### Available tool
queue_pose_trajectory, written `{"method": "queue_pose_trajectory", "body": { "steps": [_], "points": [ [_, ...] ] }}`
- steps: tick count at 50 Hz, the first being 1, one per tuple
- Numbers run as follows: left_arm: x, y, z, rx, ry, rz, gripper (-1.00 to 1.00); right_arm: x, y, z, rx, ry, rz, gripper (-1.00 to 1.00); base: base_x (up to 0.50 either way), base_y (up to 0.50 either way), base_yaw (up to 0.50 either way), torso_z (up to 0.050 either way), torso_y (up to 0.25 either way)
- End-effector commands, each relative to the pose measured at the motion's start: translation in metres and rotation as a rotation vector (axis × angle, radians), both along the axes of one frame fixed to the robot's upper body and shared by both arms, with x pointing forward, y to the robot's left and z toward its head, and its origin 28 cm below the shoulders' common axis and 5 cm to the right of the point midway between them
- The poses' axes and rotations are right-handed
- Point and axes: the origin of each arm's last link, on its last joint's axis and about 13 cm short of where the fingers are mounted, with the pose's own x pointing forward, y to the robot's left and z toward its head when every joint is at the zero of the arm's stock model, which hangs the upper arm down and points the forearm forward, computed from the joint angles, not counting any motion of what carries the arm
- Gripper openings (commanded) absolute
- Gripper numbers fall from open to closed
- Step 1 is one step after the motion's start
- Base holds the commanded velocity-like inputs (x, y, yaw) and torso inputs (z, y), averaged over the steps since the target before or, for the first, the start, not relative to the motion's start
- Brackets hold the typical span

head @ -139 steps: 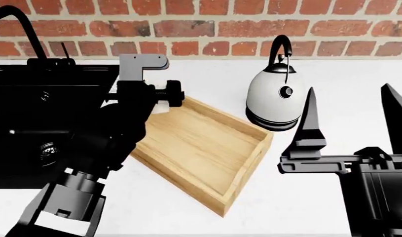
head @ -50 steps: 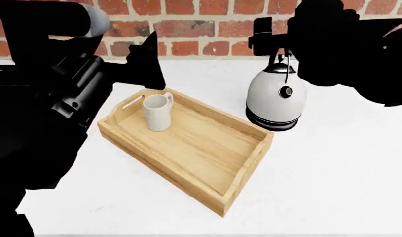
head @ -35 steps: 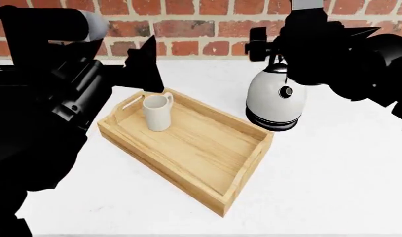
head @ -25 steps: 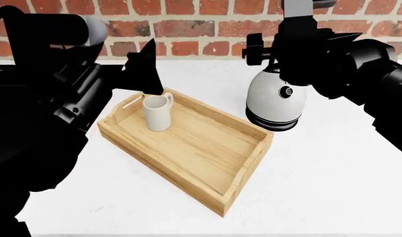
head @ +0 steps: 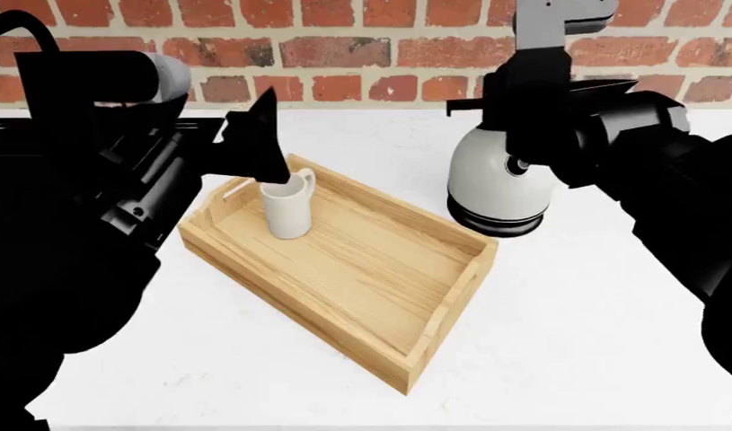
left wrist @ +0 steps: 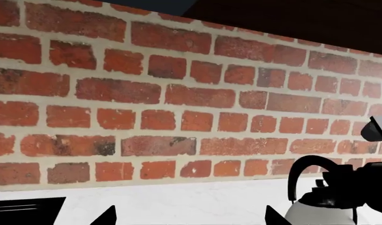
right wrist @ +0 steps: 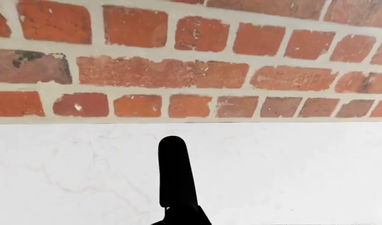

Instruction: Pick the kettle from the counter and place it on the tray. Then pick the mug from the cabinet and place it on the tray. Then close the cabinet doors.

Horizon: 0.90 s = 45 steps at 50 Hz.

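- The mug [head: 286,206] stands upright in the tray [head: 378,310], at the end nearest the left gripper [head: 264,144]; nearly three seconds ago the left gripper already had it there, so the mug step now looks done, out of the order the task names.
- The left gripper hangs just above and beside the mug, apart from it and holding nothing; its fingertips have held much the same spot over the last second, and whether the jaws stand wide cannot be told from these views.
- The kettle [head: 495,184] is on the tabletop [head: 581,332], just beside the tray's far corner, where it stood in every earlier frame.
- The right arm has come down over the kettle within the last second and now hides its handle and lid in the head view.
- The right wrist view shows a dark upright bar [right wrist: 176,176], likely the kettle's handle, close before the camera; the fingertips show close together at its base, so the right gripper looks closed on it.
- Judged from this, the kettle pick is in hand; the lift into the tray and the cabinet doors remain.
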Motion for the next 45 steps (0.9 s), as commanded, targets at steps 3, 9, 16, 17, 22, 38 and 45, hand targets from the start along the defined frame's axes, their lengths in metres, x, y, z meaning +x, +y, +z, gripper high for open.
{"method": "queue_pose_trajectory", "body": {
  "steps": [3, 9, 16, 17, 22, 38, 45],
  "points": [
    [0.001, 0.002, -0.007, -0.007, 0.013, 0.005, 1.0, -0.005, 0.003, 0.003, 0.051, -0.034, 0.023, -1.0, 0.0, 0.0, 0.0, 0.0, 0.0],
    [0.002, 0.002, -0.007, -0.011, 0.018, 0.005, 1.0, -0.009, 0.0, 0.018, 0.047, -0.106, 0.007, -1.0, 0.0, 0.0, 0.0, 0.0, 0.0],
    [0.004, 0.003, -0.008, -0.017, 0.02, 0.006, 1.0, -0.015, -0.003, 0.037, 0.036, -0.169, -0.009, -1.0, 0.0, 0.0, 0.0, 0.0, 0.001],
    [0.004, 0.003, -0.008, -0.018, 0.021, 0.006, 1.0, -0.016, -0.004, 0.04, 0.033, -0.179, -0.012, -1.0, 0.0, 0.0, 0.0, 0.0, 0.0],
    [0.003, 0.004, -0.006, -0.02, 0.019, 0.005, 1.0, -0.021, -0.007, 0.051, 0.033, -0.224, -0.027, -1.0, 0.0, 0.0, 0.0, 0.0, 0.002],
    [-0.004, 0.007, -0.002, -0.024, 0.003, 0.015, 1.0, -0.081, 0.018, 0.08, -0.043, -0.334, 0.202, -1.0, 0.0, 0.0, 0.0, 0.0, 0.001],
    [-0.013, 0.013, 0.004, -0.026, -0.019, 0.029, 1.0, -0.109, 0.033, 0.078, -0.072, -0.356, 0.31, -1.0, 0.0, 0.0, 0.0, 0.0, 0.001]
  ]
}}
